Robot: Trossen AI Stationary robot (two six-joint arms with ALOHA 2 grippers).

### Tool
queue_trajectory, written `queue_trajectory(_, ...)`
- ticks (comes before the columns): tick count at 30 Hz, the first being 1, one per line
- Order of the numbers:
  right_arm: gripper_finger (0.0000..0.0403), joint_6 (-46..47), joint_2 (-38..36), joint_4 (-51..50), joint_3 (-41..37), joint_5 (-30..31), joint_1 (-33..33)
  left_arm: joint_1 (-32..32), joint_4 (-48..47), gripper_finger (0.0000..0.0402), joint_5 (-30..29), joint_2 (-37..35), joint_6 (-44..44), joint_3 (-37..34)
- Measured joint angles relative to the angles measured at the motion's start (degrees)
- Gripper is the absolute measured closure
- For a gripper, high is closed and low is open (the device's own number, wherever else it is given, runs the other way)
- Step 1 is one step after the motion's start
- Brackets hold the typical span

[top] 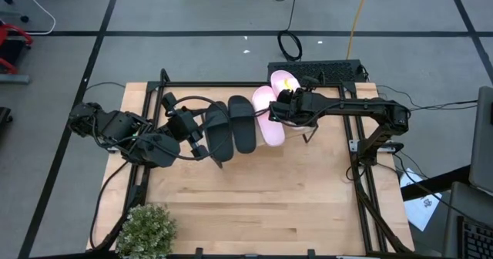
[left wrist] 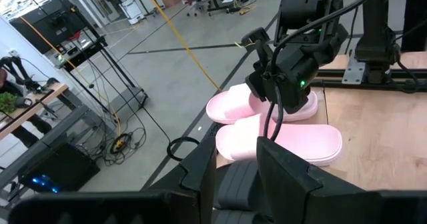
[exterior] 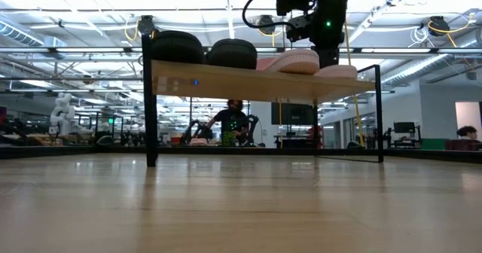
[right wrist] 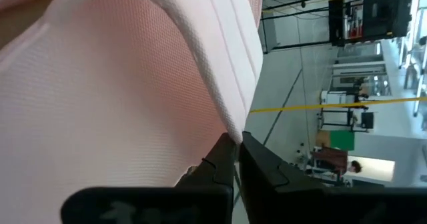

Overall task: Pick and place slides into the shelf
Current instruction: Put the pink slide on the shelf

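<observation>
- My right gripper (top: 282,105) is over the far right end of the shelf (exterior: 248,81), fingers pinched fully together. In the right wrist view the tips (right wrist: 233,159) meet against the edge of a pink slide's strap (right wrist: 133,97); some of the strap is caught between them, so I call it closed and holding.
- My left gripper (top: 202,145) is at the left end, beside the left black slide (top: 218,134), with its jaws partly apart. In the left wrist view its fingers (left wrist: 287,174) straddle a dark shape I take for that slide, but I cannot tell whether it is gripped or only framed.
- All 4 slides sit on the shelf top: 2 black ones on the left, the second black slide (top: 243,123) next to the first, then 1 pink slide (top: 269,120), and another pink slide (top: 284,82) at the right end, partly under the right arm.
- Handling, as I judge it: these look like light foam, soft enough to flex, with a ribbed strap that should not slip much. The strap's edge is the natural place to pinch; a grab on the sole would need much wider jaws.
- The pink pair lies touching, so nudging 1 may shift the other.
</observation>
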Motion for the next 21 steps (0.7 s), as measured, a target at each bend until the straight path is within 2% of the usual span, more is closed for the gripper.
queue_trajectory(8, 0.0402, -0.4, 0.0, 0.0, 0.0, 0.4, 0.0, 0.1, 0.0, 0.0289, 0.0, 0.0, 0.4, 0.0)
queue_trajectory(11, 0.0402, -0.8, 0.0, -0.3, 0.0, -1.9, 0.0, 0.5, 0.0, 0.0289, 0.0, 0.0, 0.4, 0.0)
queue_trajectory(21, 0.0402, -1.1, 0.0, -2.6, 0.0, -3.5, -0.3, 2.3, 0.0, 0.0289, 0.1, 0.0, 0.3, 0.0)
